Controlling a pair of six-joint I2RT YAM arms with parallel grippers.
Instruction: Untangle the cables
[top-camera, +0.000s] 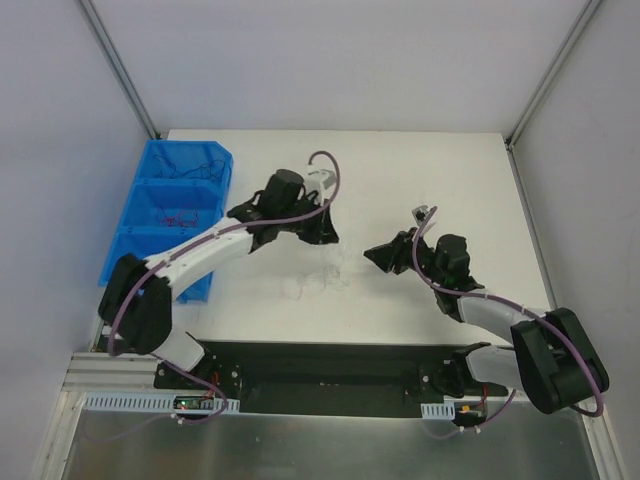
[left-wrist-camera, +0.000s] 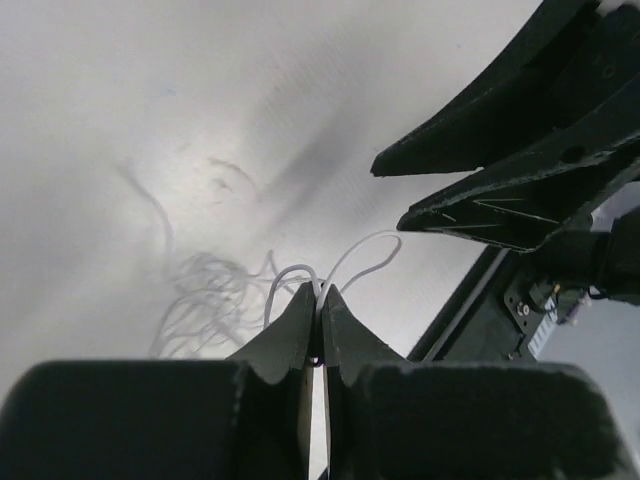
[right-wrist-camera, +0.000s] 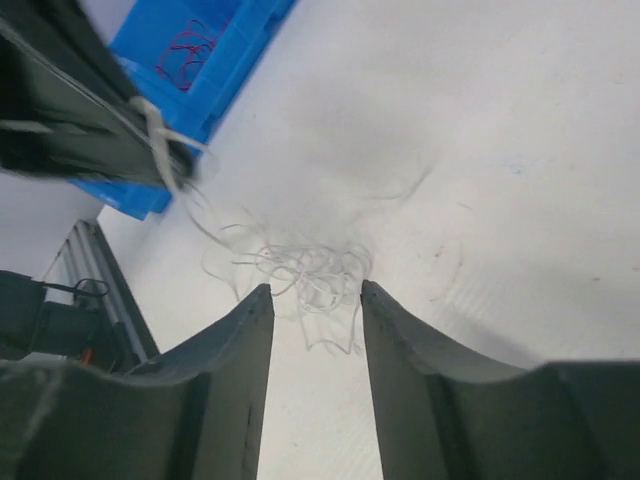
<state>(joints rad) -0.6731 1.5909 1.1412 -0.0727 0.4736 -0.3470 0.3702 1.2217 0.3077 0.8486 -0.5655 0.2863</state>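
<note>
Left end effector (left-wrist-camera: 320, 297) clenched on one pale strand. Right end effector (right-wrist-camera: 314, 292) released, poised over the cables (right-wrist-camera: 305, 268), a loose clump on the worktop (right-wrist-camera: 500, 150). I judge them featherlight, limp, springy, snag-prone: best taken by single strands. No clear long axis; the pinched strand trails from the clump toward the left arm.

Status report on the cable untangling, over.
Left gripper shut on one pale wire. Right gripper open, aimed at the clump. Clump tangled on the table. Blue bin off to the side, not obstructing.
</note>
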